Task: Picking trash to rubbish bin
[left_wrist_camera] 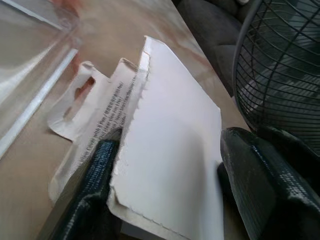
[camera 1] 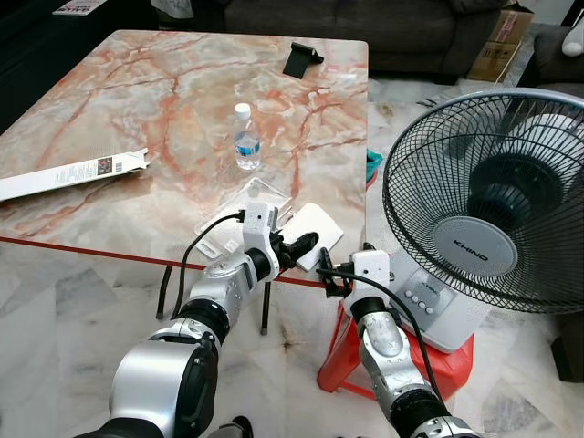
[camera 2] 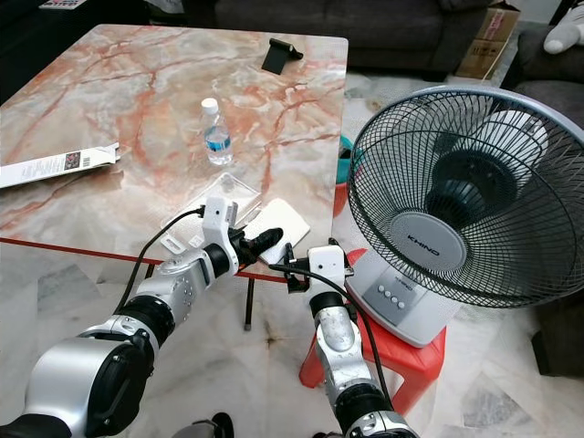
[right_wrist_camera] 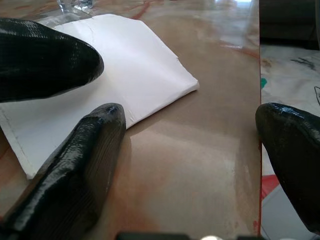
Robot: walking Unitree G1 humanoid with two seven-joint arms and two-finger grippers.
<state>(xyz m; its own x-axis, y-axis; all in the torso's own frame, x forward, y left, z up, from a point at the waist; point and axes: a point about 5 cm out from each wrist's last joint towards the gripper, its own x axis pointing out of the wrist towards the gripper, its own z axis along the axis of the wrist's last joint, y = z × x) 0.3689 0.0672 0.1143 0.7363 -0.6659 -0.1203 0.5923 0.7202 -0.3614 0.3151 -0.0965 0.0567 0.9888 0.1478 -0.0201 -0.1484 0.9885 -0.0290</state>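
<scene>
Now left tool (camera 1: 306, 245) spread around white packet (camera 1: 315, 224), right tool (camera 1: 327, 274) wide beside it.

Flat white torn-edged paper packet (camera 1: 315, 225) lies at the near edge of the marble table, at roughly 4 o'clock from the clear plastic water bottle with blue label (camera 1: 245, 139); it lies wholly on the tabletop. Its torn edge is ragged, visible in the left wrist view (left_wrist_camera: 170, 165). Beneath and beside it, at its 9 o'clock, lies a clear plastic blister pack with a printed white card insert (camera 1: 242, 214), flat, touching the packet. The bottle stands upright, white cap on, near table centre. A long flat white cardboard box (camera 1: 71, 173) lies at 9 o'clock, well apart.
</scene>
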